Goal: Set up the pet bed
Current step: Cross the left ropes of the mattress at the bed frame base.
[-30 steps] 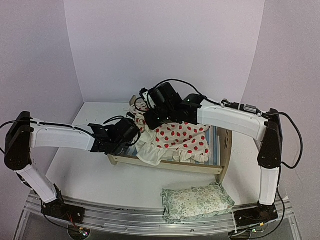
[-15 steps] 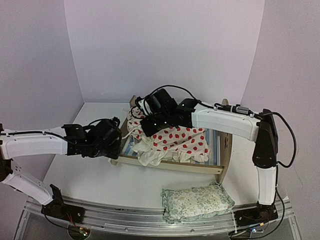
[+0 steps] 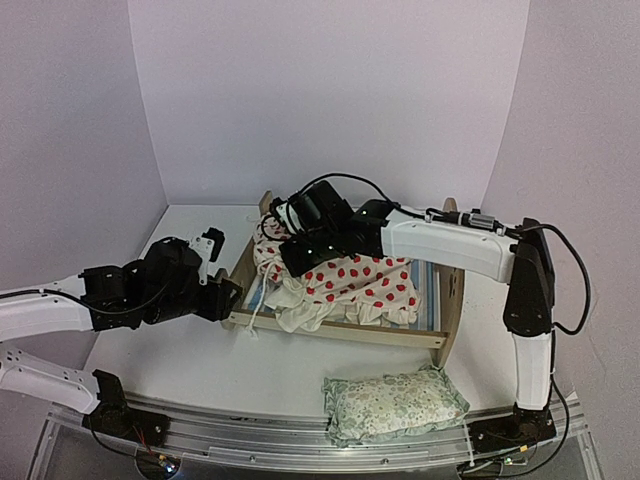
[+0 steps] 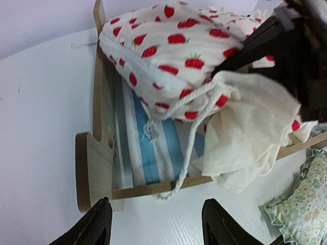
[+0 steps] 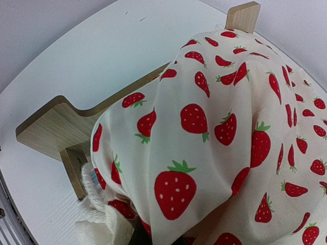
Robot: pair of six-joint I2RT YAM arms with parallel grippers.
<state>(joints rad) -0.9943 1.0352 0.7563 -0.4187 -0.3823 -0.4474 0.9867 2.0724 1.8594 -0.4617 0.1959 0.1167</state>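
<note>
The pet bed [image 3: 345, 331] is a light-wood frame with a blue-and-white striped base [image 4: 153, 158], standing mid-table. A cream cushion with red strawberries [image 3: 365, 280] lies bunched across it, heaped toward the left end board [image 4: 94, 168]. My right gripper [image 3: 298, 256] presses into that heap, shut on the cushion [image 5: 214, 127], and the fabric hides its fingers. My left gripper [image 4: 159, 228] hangs open and holds nothing, just outside the bed's near-left corner [image 3: 226, 296]. A white cord [image 4: 191, 148] from the cushion dangles over the side rail in front of it.
A green floral frilled pillow [image 3: 395, 402] lies on the table near the front edge, right of centre, and also shows in the left wrist view [image 4: 304, 204]. Lilac walls close the back and both sides. The arm bases stand on a rail at the near edge.
My left gripper has opened, let go of the cushion's cord and drawn back to the left, off the bed. The right gripper has shifted the cushion slightly toward the left end.
</note>
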